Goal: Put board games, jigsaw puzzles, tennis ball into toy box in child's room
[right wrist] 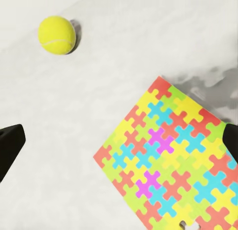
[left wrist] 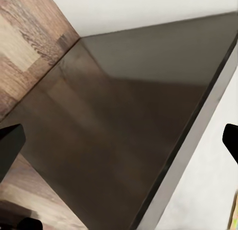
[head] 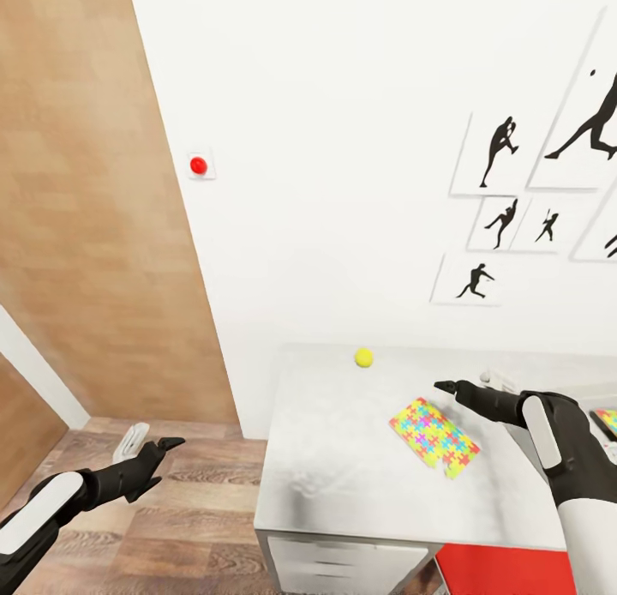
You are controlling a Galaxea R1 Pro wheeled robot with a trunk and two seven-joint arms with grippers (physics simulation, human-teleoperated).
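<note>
Your right gripper (head: 470, 387) hovers spread and empty above the table (head: 343, 458), jigsaw puzzle (head: 434, 436) at its seven o'clock, tennis ball (head: 364, 357) at ten. Descend carelessly and you'll nudge that ball rolling.

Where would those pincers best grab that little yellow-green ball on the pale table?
Probably across the middle of the small yellow-green tennis ball, coming down from above: it is round, sits free on the pale grey table top, apart from the multicoloured jigsaw sheet. The right gripper hovers nearest.
</note>
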